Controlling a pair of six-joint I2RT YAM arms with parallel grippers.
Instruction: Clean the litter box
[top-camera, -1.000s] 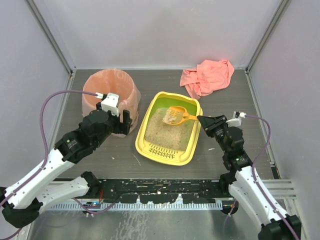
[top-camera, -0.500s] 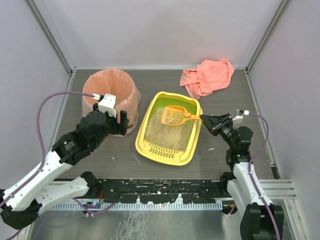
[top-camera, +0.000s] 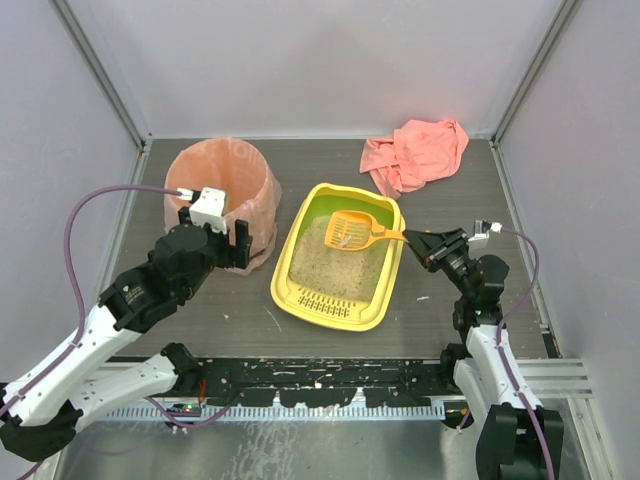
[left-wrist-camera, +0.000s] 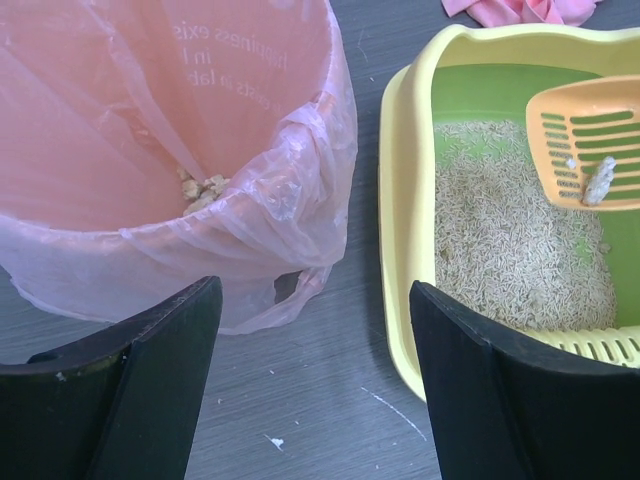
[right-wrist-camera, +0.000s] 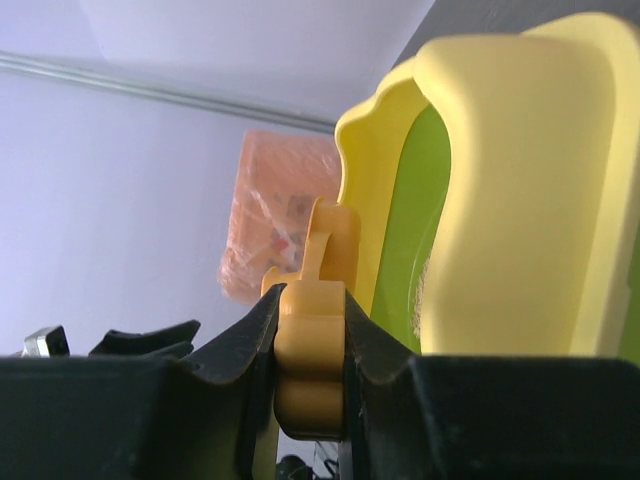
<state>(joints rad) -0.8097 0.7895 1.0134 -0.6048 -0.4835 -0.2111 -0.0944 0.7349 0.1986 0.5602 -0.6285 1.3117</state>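
Observation:
The yellow litter box (top-camera: 292, 262) with green inner walls, sandy litter and a slotted grate at its near end lies mid-table; it also shows in the left wrist view (left-wrist-camera: 400, 230) and the right wrist view (right-wrist-camera: 520, 170). My right gripper (top-camera: 412, 243) is shut on the handle of the orange slotted scoop (top-camera: 352, 231), held above the litter at the box's far end with a grey clump (left-wrist-camera: 598, 181) in it. In the right wrist view my right gripper (right-wrist-camera: 310, 345) clamps the scoop handle (right-wrist-camera: 312, 360). My left gripper (top-camera: 244, 243) is open and empty between the bin and the box.
A round bin lined with a pink bag (top-camera: 220, 190) stands left of the litter box, with several clumps at its bottom (left-wrist-camera: 200, 190). A pink cloth (top-camera: 415, 152) lies at the back right. Grey walls enclose the table.
The right gripper has turned the scoop slightly above the litter. The left arm has drawn back a little toward the left.

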